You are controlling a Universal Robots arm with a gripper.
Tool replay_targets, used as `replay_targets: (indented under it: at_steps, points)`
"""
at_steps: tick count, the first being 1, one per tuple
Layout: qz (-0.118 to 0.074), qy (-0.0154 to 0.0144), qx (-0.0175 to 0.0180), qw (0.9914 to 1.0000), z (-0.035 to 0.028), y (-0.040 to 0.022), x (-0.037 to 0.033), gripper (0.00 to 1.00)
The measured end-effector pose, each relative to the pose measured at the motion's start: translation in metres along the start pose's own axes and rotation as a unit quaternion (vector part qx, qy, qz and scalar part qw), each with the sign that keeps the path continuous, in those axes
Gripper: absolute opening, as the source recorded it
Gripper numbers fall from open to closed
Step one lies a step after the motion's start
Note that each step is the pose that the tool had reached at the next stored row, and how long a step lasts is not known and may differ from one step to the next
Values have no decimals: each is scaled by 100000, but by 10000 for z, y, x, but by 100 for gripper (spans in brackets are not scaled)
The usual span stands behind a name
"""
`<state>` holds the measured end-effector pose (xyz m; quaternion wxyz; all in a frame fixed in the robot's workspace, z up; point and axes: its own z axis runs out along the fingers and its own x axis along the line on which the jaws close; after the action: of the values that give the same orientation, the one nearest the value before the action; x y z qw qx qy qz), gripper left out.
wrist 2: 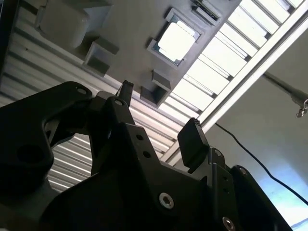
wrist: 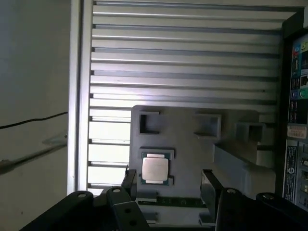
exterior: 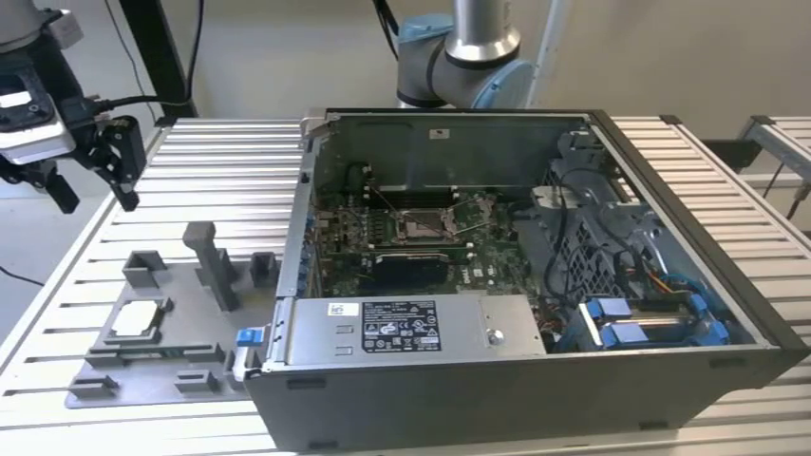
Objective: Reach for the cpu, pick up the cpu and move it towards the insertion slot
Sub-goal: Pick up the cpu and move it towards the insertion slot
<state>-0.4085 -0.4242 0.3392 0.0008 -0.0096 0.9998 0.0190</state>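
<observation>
Gripper (exterior: pixel 97 199) hovers well above the cpu (exterior: pixel 137 318) on its grey fixture (exterior: pixel 190 334) — fingers apart.

Robotics lab: slotted aluminium table (exterior: pixel 216 157), open computer case (exterior: pixel 507 394), grey fixture plate (exterior: pixel 190 328), robot arm (exterior: pixel 462 57).

exterior view: even, bright | second wrist view: claw (wrist 2: pixel 159 108) backlit, dark | cpu (wrist 2: pixel 175 41) glares white
</observation>
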Motion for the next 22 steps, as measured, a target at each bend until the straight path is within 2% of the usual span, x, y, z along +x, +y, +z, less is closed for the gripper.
replay_targets:
  at_steps: [22]
  points:
    - [-1,2,1,100000,306,-25,49,100]
